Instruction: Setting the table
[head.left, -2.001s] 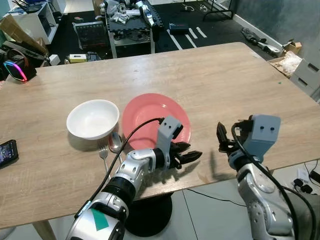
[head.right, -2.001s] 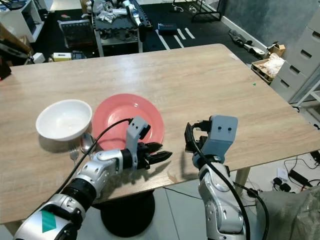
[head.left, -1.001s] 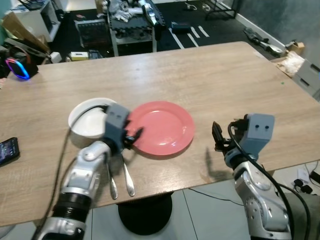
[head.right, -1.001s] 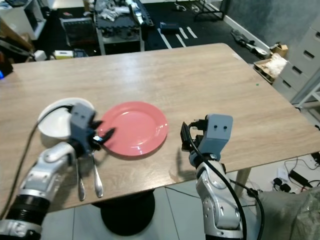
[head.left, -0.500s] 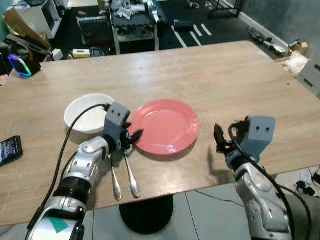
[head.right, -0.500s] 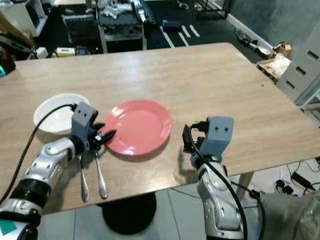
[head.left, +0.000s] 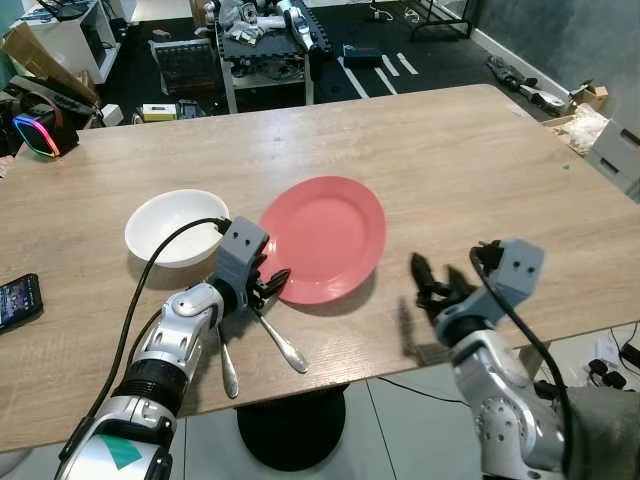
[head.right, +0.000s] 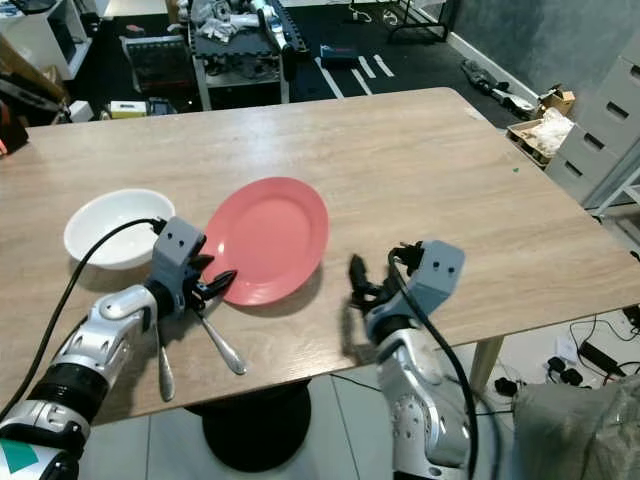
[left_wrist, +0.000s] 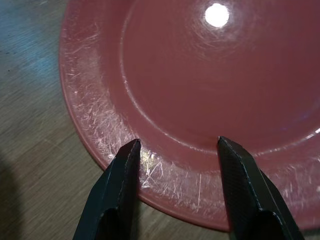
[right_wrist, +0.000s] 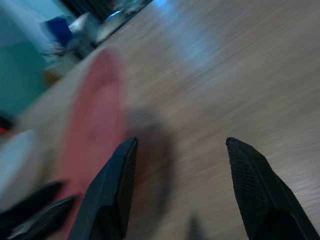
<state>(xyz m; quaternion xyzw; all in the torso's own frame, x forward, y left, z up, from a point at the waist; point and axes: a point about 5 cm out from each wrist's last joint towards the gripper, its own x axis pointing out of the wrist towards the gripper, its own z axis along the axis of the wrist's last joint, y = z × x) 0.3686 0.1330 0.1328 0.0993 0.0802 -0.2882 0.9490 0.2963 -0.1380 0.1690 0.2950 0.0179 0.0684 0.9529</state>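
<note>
Tableware sits on the near half of a long light-wood table (head.left: 440, 150): a round pink plastic plate (head.left: 325, 238) near the middle, a white round bowl (head.left: 176, 227) just to its left and apart from it, a metal spoon (head.left: 281, 342) lying slantwise between the plate's near rim and the table edge, and a metal fork (head.left: 227, 366) lying just left of the spoon, pointing toward the edge; the spoon's bowl end is hidden under the left gripper. The left gripper (head.left: 268, 285) is low over the table at the plate's near-left rim, its two black fingers parted; in the left wrist view the fingers (left_wrist: 116, 192) stand moderately apart with the scratched rim of the plate (left_wrist: 210, 90) between and beneath them, holding nothing; whether the fingertips touch the rim cannot be told. The right gripper (head.left: 432, 287) hovers over the table's near edge, to the right of the plate and well clear of it; in the blurred right wrist view its fingers (right_wrist: 111, 190) are spread wide and empty, with the plate (right_wrist: 97, 135) beyond them. A black phone (head.left: 17, 302) lies at the table's far left edge; a white cart loaded with equipment (head.left: 262, 45) stands on the dark floor beyond the table.
</note>
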